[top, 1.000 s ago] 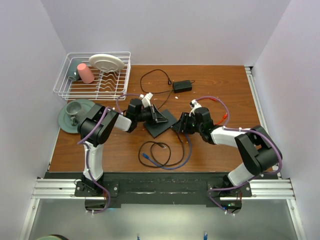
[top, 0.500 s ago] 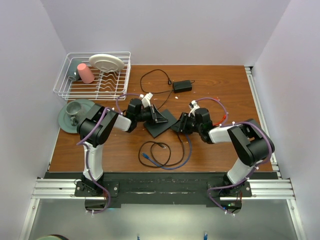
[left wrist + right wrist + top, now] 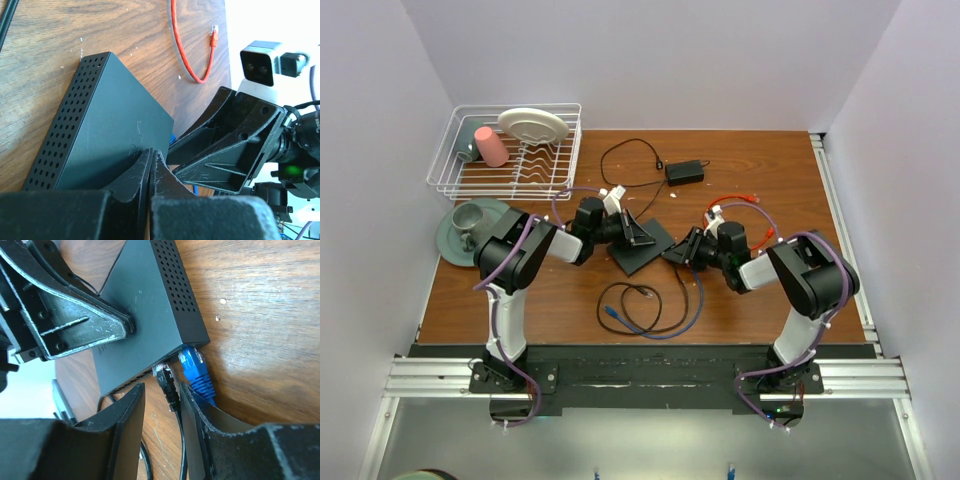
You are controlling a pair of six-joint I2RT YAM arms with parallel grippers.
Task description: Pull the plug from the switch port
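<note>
Left pincer is sitting closed, tips together with nothing between them, pressing on top of the thin flat matte-black switch mid brown wooden table. We're reading the box as light and likely to slide, so it's needing that hold-down during the pull. Its long axis is running diagonally, near-left to far-right, with the socket edge facing the right arm. Two leads are sitting in the end ports: a small rigid black plug and, just beside it, a ribbed blue plug, both pointing straight out of that edge. Right pincer is standing open, straddling the black plug. We're judging the hold belongs on the hard plug body, not the floppy cord.
</note>
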